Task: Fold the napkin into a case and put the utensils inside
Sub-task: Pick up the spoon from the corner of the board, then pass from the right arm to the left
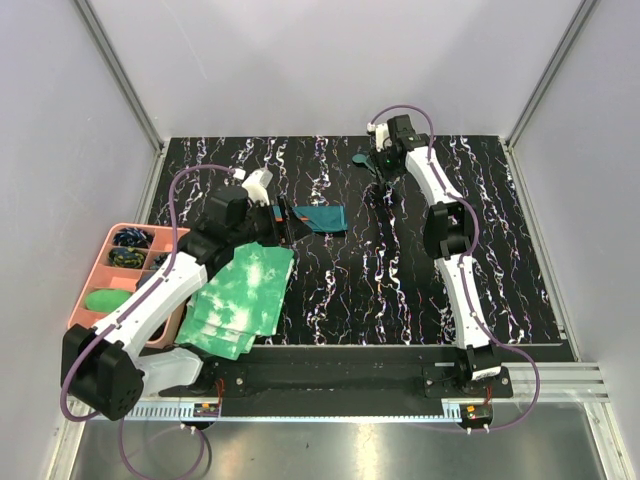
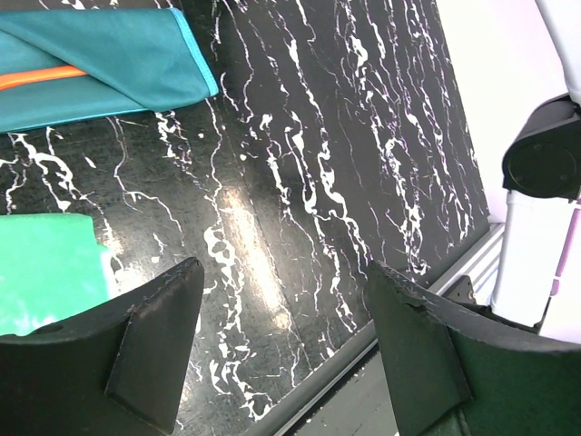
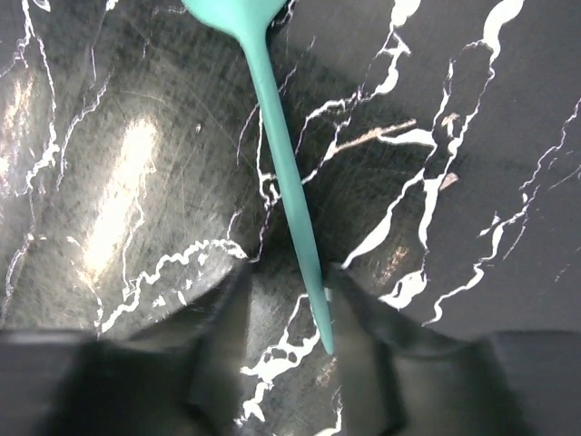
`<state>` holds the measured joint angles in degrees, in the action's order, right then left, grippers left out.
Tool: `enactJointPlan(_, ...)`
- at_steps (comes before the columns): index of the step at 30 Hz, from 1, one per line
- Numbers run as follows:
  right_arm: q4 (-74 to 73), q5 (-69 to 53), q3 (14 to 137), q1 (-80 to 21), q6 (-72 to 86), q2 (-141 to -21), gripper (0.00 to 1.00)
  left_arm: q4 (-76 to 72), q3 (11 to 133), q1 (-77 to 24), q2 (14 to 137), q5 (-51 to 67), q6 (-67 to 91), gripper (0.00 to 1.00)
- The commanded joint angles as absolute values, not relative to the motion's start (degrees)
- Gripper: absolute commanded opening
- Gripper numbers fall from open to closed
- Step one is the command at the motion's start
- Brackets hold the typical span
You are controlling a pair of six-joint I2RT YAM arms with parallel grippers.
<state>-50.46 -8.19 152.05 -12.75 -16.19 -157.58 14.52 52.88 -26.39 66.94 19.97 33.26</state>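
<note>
Left of centre on the counter (image 1: 400, 290): the case (image 1: 318, 218), flat, orange stick (image 2: 41, 77) tucked in its fold. Just beside it, left fingers (image 2: 154, 336) spread wide, holding nothing. Far, right of centre: spoon (image 3: 286, 173) flat on the counter, handle tip between right fingers (image 3: 218, 363); cannot tell whether gripped. Crowding the near left: tie-dye cloths (image 1: 245, 295) stacked beside a pink tray (image 1: 92, 262), partly under the left arm.

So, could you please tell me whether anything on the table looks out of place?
Only the teal spoon: it lies alone on the far part of the table, well away from the case, where the orange stick shows in the fold. The right gripper straddles the spoon's handle. Nothing looks spilled or damaged.
</note>
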Motion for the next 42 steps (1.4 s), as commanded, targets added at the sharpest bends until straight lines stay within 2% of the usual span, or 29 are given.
enactJointPlan(1,-56.95,-9.04,153.37,-12.83,-18.28,-159.08,0.32,12.13,55.11,-26.81,66.27,21.98,33.66,0.74)
enactJointPlan(2,-57.3,-9.84,152.06,-12.92,-18.37,-158.39,0.24,12.39,55.19,-26.81,66.27,21.8,33.49,0.74)
enactJointPlan(7,-57.22,-11.78,149.68,-12.83,-16.36,-156.27,0.02,13.62,55.46,-26.72,65.22,21.71,33.4,0.75)
enactJointPlan(11,-56.25,-11.16,148.89,-12.83,-12.93,-153.03,0.0,14.23,56.33,-26.72,65.04,23.55,33.22,0.75)
enactJointPlan(18,-55.81,-26.33,140.29,-11.87,-0.9,-139.5,0.0,16.52,60.29,-26.63,67.15,30.84,31.03,0.77)
enactJointPlan(21,-52.31,-35.38,127.31,-11.43,9.19,-129.93,0.0,16.79,62.22,-26.63,66.71,31.73,27.7,0.78)
enactJointPlan(22,-47.16,-38.46,117.35,-11.43,11.32,-123.64,0.0,16.87,62.57,-26.72,66.27,31.38,25.08,0.78)
enactJointPlan(24,-38.37,-48.27,105.35,-11.43,19.72,-116.4,0.0,16.35,63.02,-26.72,64.61,29.2,21.82,0.78)
enactJointPlan(25,-28.58,-51.73,94.07,-11.43,23.17,-110.02,0.0,16.17,62.93,-26.81,64.08,27.96,18.49,0.77)
enactJointPlan(27,-19.64,-60.24,84.16,-11.43,33.5,-104.7,0.0,16.26,62.76,-26.81,62.23,25.77,14.78,0.77)
enactJointPlan(28,-9.42,-62.9,75.06,-11.51,37.49,-99.98,0.0,16.09,62.41,-26.98,61.44,25.23,11.2,0.77)
enactJointPlan(31,11.95,-69.16,59.4,-12.3,54.19,-90.92,0.0,14.07,58.47,-27.07,58.46,25.84,2.07,0.76)
enactJointPlan(34,24.82,-72.5,49.61,-12.66,65.98,-84.32,0.0,-0.72,49.18,-27.51,52.75,27.67,-6.47,0.76)
enactJointPlan(37,29.25,-74.44,44.58,-13.01,71.53,-78.86,0.0,-10.7,42.82,-27.51,50.1,34.0,-11.93,0.78)
enactJointPlan(42,32.43,-76.73,41.57,-13.36,77.68,-72.34,0.0,-6.06,45.88,-27.51,54.14,44.64,-18.36,0.75)
